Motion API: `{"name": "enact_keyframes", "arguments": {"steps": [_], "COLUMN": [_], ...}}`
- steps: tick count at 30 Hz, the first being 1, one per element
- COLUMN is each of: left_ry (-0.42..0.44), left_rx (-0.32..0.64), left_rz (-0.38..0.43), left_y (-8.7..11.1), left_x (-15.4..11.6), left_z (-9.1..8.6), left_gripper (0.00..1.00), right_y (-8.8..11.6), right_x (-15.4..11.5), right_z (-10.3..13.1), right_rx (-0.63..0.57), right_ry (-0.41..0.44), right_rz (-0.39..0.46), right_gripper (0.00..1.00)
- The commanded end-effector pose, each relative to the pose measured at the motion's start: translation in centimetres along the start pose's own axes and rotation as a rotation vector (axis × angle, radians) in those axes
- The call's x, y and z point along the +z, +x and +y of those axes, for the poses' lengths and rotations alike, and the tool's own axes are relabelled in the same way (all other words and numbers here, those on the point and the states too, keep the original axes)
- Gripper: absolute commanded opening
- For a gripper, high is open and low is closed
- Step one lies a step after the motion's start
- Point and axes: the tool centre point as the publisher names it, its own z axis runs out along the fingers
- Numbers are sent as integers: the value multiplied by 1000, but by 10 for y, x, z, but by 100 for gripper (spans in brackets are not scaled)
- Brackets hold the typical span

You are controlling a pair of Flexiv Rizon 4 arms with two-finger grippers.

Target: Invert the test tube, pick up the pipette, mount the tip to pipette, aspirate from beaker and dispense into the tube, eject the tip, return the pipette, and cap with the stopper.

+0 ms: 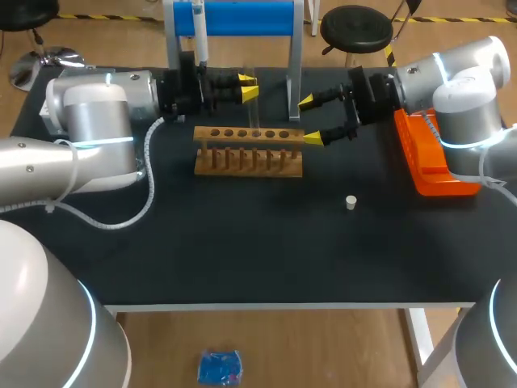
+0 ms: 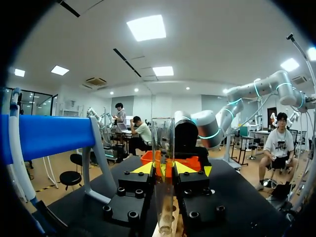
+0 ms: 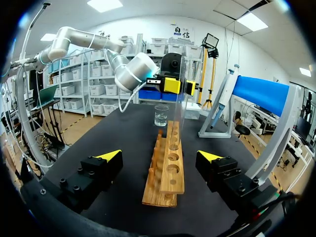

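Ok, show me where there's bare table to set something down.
Free: the black tabletop between the wooden tube rack and the near edge, left of the small white stopper. Crowded: the back, around the rack, left gripper, right gripper, blue pipette stand and orange tip box.

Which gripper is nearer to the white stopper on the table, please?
Right. The right gripper is open at the end of the rack, beyond the stopper; the left gripper holds the test tube farther off.
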Motion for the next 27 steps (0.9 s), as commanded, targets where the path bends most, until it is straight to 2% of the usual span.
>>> {"name": "enact_keyframes", "arguments": {"steps": [1, 27], "left_ry": [5, 2], "left_rx": [0, -37], "left_rz": [-2, -13], "left_y": [-1, -4], "left_x": [3, 2], "left_z": [4, 28], "left_gripper": [0, 0], "right_y": [-1, -1], "right_x": [-1, -1], "right_z": [0, 0], "right_rx": [0, 0], "right_ry": [2, 2], "right_rz": [4, 4], "right_gripper": [100, 100]}}
